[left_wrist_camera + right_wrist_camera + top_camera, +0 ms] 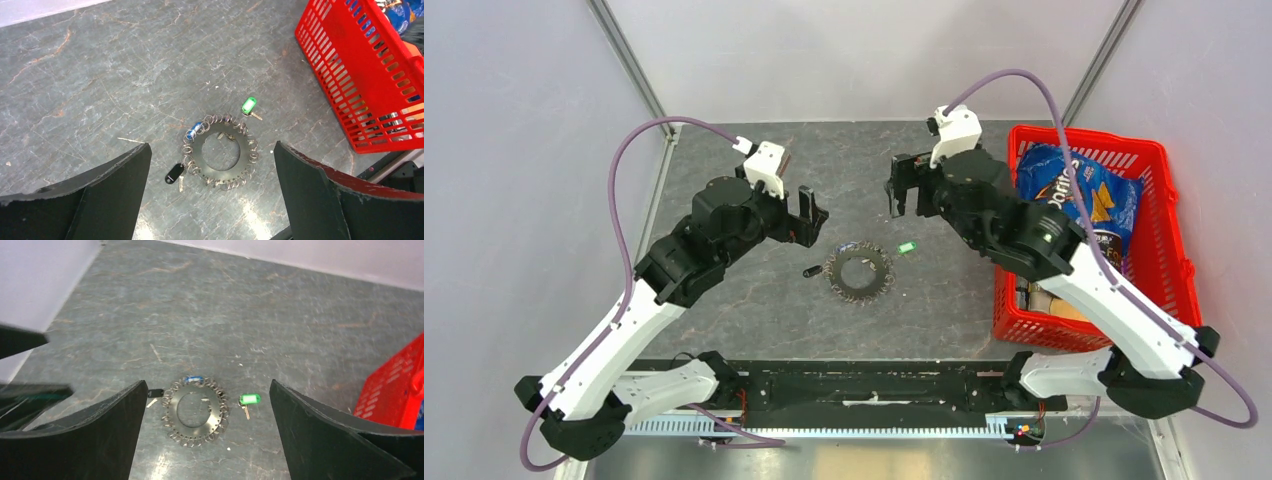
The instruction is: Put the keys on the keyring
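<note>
The keyring [858,268] lies flat on the table, a grey disc with a central hole and a fringe of small wire rings, also seen in the left wrist view [200,152] and the right wrist view [172,412]. The green-headed key [907,246] [248,105] [249,399] lies apart from it at its upper right. The black-headed key [810,271] [174,173] [155,392] rests against its left edge. A blue tag [194,131] sits among the rings. My left gripper [809,215] [211,147] and right gripper [906,195] [207,385] hover above, both open and empty.
A red plastic basket [1084,137] [360,65] [395,390] stands at the right of the table with a blue chips bag [1079,195] and other packets inside. Pale walls enclose the dark stone-patterned table at the back and sides.
</note>
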Controlling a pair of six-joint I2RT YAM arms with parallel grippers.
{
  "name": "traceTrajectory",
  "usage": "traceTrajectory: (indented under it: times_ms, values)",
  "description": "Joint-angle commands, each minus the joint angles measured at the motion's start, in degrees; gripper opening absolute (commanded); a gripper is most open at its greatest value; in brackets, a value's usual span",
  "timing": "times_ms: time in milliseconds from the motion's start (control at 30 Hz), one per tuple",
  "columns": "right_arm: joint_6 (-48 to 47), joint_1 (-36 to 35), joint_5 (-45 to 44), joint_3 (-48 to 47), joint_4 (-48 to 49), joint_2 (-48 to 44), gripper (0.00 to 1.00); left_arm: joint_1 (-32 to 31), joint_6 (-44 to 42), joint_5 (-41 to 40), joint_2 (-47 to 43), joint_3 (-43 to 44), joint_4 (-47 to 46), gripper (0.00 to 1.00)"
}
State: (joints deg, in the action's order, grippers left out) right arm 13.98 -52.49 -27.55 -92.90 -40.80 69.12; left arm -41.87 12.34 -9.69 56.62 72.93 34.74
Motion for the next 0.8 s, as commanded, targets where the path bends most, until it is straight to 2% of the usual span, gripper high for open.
traceTrajectory:
  times_ms: [0, 67, 167, 333, 433, 567, 667, 767]
  values:
    - [10.1, 0.1, -12.2, -2.4, -1.9, 1.7, 0.99, -0.2, -1.4, 1.4, -0.4, 2.0, 1.8, 0.99]
    - [9.4, 0.2, -12.2, -3.0, -3.6, 2.1, 0.99, -0.2, -1.5, 1.7, 1.5, 3.3, 4.0, 0.99]
    - [2.3, 0.2, -4.5, -3.7, -6.3, 2.8, 0.99, -0.2, -1.3, 1.7, 2.8, 3.1, 4.4, 0.96]
    - [4.8, 0.0, -9.2, 0.3, -4.8, 2.7, 0.99, -0.2, -1.1, 2.7, 1.8, 0.6, 1.7, 0.95]
    - [8.7, 0.0, -11.3, -2.1, -9.4, 4.9, 0.99, -0.1, -1.1, 2.7, 1.4, -0.2, 1.6, 0.94]
    - [10.4, 0.1, -7.0, -5.4, -13.8, 8.2, 0.99, -0.1, -0.7, 3.2, 1.1, -1.5, 0.7, 0.93]
    - [8.2, 0.1, -5.6, -6.9, -14.2, 8.5, 0.99, -0.1, -0.7, 2.9, 1.4, -2.1, 0.9, 0.93]
    - [3.9, 0.1, -7.0, -2.3, -9.6, 5.1, 0.99, -0.1, -0.5, 3.3, 1.6, -2.8, 1.2, 0.92]
